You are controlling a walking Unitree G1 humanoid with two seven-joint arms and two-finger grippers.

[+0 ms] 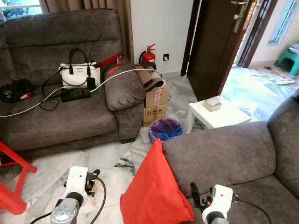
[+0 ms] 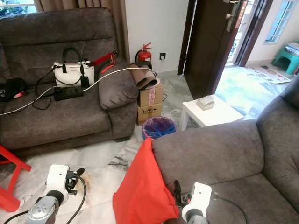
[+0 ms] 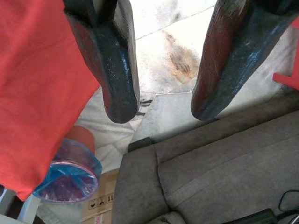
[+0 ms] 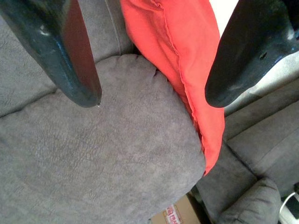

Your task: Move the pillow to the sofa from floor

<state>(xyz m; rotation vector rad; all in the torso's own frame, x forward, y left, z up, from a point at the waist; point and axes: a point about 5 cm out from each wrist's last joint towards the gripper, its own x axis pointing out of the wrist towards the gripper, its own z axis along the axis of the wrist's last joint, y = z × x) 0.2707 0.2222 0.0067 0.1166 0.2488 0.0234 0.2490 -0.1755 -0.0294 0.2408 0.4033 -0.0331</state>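
Note:
A red pillow (image 1: 154, 186) stands on its edge on the floor, leaning against the armrest of the near grey sofa (image 1: 224, 158). My left gripper (image 3: 163, 111) is open, high over the floor just left of the pillow (image 3: 37, 93), with nothing between its fingers. My right gripper (image 4: 155, 100) is also open, hovering above the sofa armrest (image 4: 93, 154) just right of the pillow (image 4: 187, 56). One of its black fingers (image 1: 194, 191) shows beside the pillow's lower edge. Neither gripper touches the pillow.
A second grey sofa (image 1: 56, 116) across the floor carries a white handbag (image 1: 79, 74) and a power strip (image 1: 74, 94). Cardboard boxes (image 1: 156, 105), a blue bin (image 1: 165, 129) and a white side table (image 1: 217, 114) stand ahead. A red stool (image 1: 11, 182) is at the left.

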